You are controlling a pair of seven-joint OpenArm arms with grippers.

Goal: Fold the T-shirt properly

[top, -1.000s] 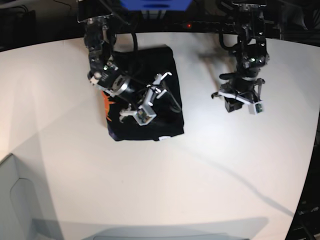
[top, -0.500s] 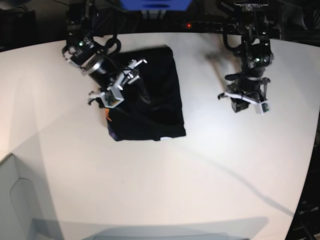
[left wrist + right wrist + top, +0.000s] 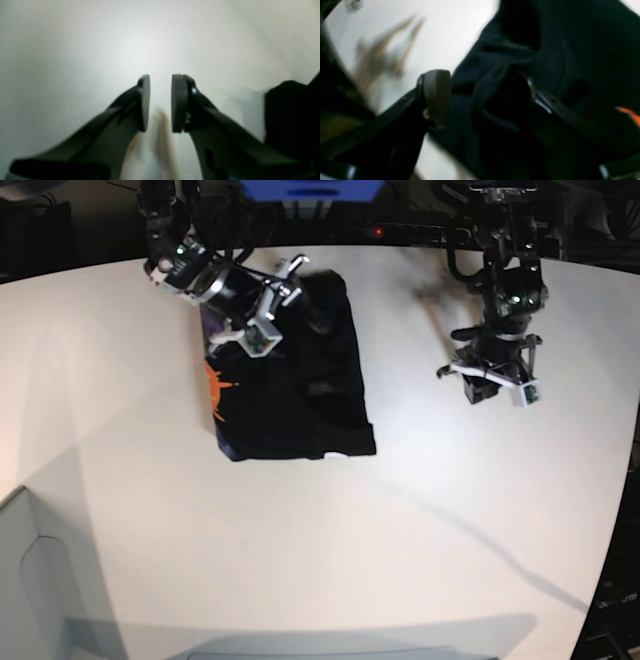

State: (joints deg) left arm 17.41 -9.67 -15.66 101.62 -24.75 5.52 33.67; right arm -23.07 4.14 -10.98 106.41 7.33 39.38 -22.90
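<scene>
**White table, shirt folded**

White table (image 3: pixel 420 510) all round. My right gripper (image 3: pixel 268 307) gapes wide over the shirt's (image 3: pixel 300 395) far edge, holding nothing. My left gripper (image 3: pixel 160 102), narrowly parted and empty, hangs over bare table, shirt well aside.

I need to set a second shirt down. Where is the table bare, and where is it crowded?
Bare: the table in front of the folded T-shirt, and the strip between the shirt and the left gripper. Crowded: the back-left, where the right gripper hovers over the shirt.
</scene>
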